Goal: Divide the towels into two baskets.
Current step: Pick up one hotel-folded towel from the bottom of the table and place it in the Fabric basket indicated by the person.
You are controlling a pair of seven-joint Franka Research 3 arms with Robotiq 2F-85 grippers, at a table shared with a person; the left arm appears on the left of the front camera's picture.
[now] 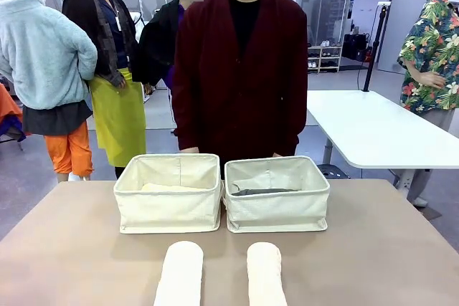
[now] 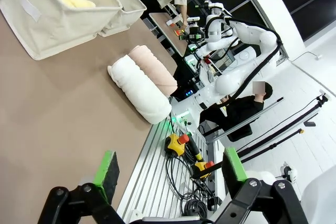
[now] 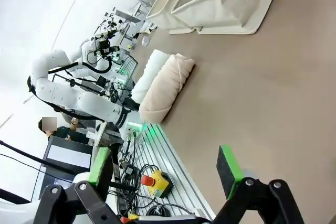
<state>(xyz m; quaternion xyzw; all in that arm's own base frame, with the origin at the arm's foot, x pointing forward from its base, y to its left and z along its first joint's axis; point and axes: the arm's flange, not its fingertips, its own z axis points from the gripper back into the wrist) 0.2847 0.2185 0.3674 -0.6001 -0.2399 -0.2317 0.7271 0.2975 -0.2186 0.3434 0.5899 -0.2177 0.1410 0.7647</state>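
Left gripper (image 2: 170,171): jaws spread, empty, back by the near edge of the table (image 1: 373,249). Right gripper (image 3: 164,163): same. Both are well apart from the towels. White towel (image 1: 179,274) lies near-left, pink towel (image 1: 266,274) near-right. Left basket (image 1: 168,213) holds the yellow towel (image 1: 168,187), right basket (image 1: 276,213) the grey towel (image 1: 262,192). Likely next: you send white left, pink right. Drop over the roll's middle, jaws across it, grip deep so it doesn't unroll, and clear the soft rim.
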